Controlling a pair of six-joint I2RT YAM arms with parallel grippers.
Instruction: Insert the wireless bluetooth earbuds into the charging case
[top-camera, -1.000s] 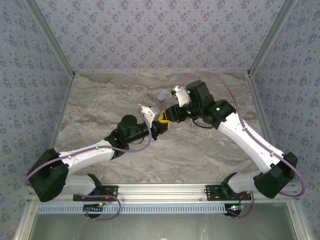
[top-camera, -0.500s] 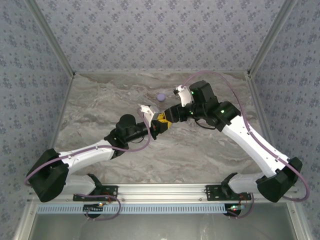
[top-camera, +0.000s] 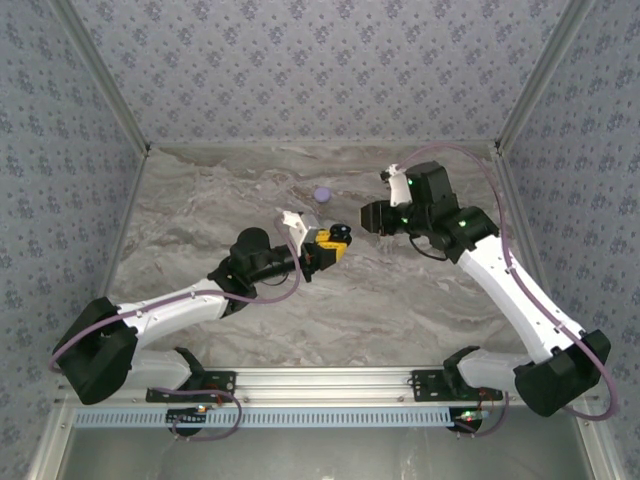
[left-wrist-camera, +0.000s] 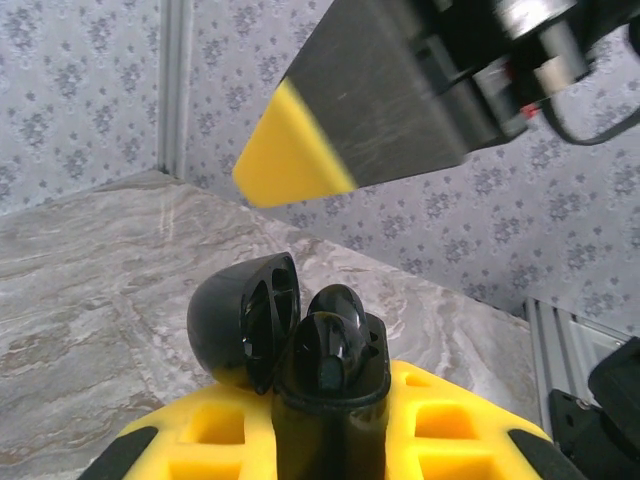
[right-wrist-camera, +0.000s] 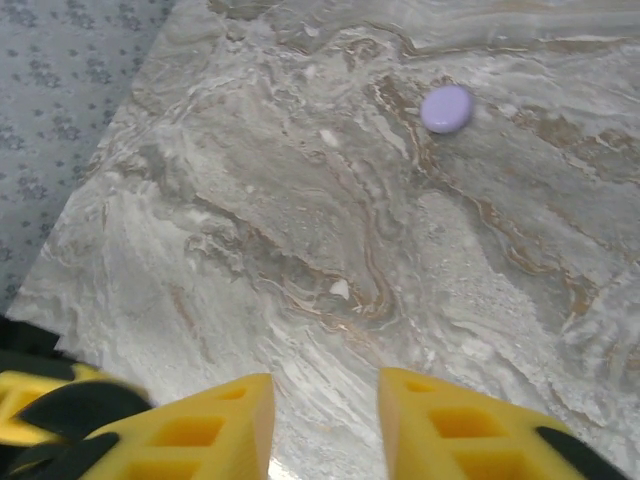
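Left gripper (top-camera: 328, 244): clamps the charging case (left-wrist-camera: 330, 410), glossy black, domed lid swung open. Right gripper (right-wrist-camera: 325, 400): hangs empty, fingers apart.

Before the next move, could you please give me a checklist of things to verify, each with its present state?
1. Charging case clamped in the left gripper jaws: ok.
2. Case lid open: ok.
3. Earbuds seated fully: cannot tell; glossy black shapes show at the case top, but their depth is unclear.
4. Right gripper empty, jaws apart: ok.
5. Right gripper apart from the case in the top view: ok.
6. Lilac disc on the table, away from both jaws: ok.
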